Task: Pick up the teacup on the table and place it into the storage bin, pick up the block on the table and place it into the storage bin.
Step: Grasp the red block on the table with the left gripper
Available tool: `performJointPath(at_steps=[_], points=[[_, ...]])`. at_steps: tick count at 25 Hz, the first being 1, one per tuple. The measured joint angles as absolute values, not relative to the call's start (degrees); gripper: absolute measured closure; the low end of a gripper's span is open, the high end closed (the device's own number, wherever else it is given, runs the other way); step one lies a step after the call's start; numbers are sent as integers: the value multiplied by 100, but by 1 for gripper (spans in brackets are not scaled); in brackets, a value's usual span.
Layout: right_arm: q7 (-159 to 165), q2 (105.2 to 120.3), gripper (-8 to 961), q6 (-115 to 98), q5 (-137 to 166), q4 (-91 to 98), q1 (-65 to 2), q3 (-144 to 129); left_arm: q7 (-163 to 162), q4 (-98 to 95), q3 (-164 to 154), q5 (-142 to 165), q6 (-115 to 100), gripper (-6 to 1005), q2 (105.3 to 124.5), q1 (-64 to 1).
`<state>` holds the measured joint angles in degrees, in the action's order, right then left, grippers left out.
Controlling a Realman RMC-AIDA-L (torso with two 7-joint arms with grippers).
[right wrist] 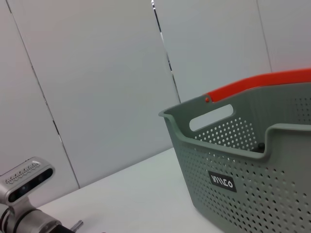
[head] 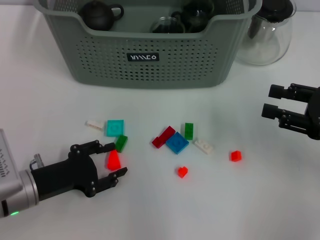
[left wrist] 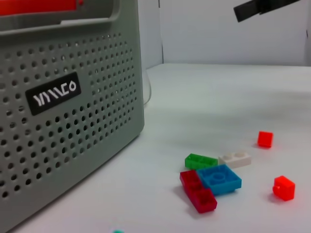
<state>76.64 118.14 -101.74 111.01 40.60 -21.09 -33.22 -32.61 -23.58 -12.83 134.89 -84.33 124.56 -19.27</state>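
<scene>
The grey-green storage bin (head: 145,55) stands at the back; it also shows in the left wrist view (left wrist: 63,121) and the right wrist view (right wrist: 243,184). A dark teapot (head: 100,14) and a glass cup (head: 167,25) sit inside it. No teacup shows on the table. My left gripper (head: 116,160) is open low over the table, its fingers on either side of a red block (head: 113,160). My right gripper (head: 270,101) is open and empty at the right, above the table.
Loose blocks lie in front of the bin: white (head: 94,123), teal (head: 115,127), green (head: 121,143), dark red (head: 163,136), blue (head: 177,142), small red ones (head: 182,171) (head: 235,155). A clear glass jug (head: 267,30) stands right of the bin.
</scene>
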Motion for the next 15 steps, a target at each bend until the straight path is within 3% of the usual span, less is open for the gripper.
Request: performJointPath(at_steps=[15], points=[[7664, 11805, 339, -10182, 11100, 4025, -2112, -3322, -3102, -2272, -1282, 13487, -8240, 371, 12467, -1952]])
